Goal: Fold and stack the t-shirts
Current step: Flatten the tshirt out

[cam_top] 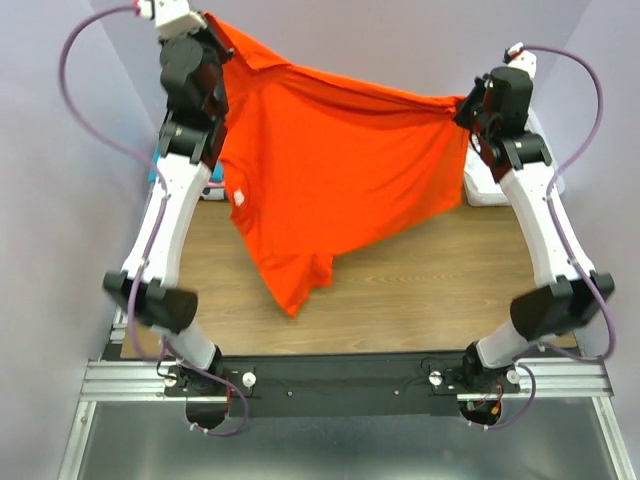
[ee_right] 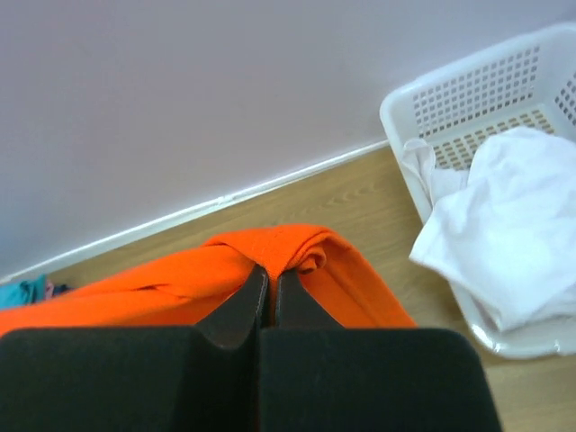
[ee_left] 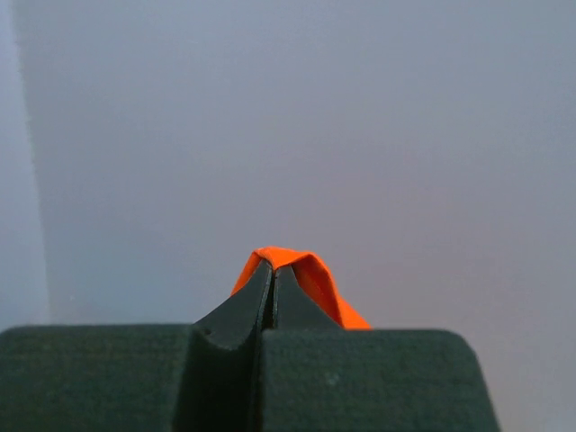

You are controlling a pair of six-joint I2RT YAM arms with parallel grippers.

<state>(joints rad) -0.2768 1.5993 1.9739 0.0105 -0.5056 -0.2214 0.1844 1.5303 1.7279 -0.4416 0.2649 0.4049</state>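
Two holds: left hand [ee_left: 273, 267] and right hand [ee_right: 272, 272] each clamp an edge of the soft orange-red cloth t-shirt [cam_top: 330, 170], spread above the wooden surface [cam_top: 450, 280]. Light, limp; probably best gripped at hems.

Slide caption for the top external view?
Left pincer and right pincer hold the orange-red t-shirt stretched above the wooden table.

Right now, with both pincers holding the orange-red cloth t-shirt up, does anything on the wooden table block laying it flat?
Nothing visible does: the wooden table showing below the orange-red t-shirt is bare. The white plastic lattice basket of white cloth sits aside at the far right edge.
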